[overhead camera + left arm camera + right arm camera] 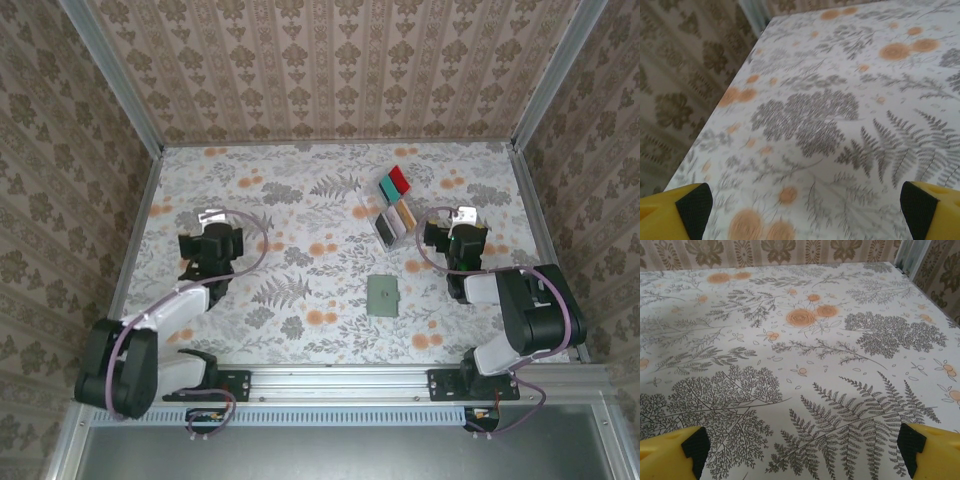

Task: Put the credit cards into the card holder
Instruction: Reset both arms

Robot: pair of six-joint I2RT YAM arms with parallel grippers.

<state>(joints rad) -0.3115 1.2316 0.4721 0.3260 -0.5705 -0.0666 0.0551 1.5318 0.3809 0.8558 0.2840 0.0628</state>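
Observation:
The card holder (384, 296), a flat grey-green wallet, lies shut on the floral table, right of centre and towards the front. The credit cards sit in a clear divided tray (364, 207) behind it: a red one (399, 179), a teal one (388, 188), a tan one (404, 213), a white one and a dark grey one (385, 231). My left gripper (210, 226) (805, 210) hovers over the left of the table, open and empty. My right gripper (462, 226) (802, 450) is just right of the tray, open with only tablecloth between its yellow fingers (675, 450).
Patterned walls close in the table (300, 190) at the back and on both sides. An aluminium rail (340, 380) with the arm bases runs along the front edge. Floral cloth lies between the two arms.

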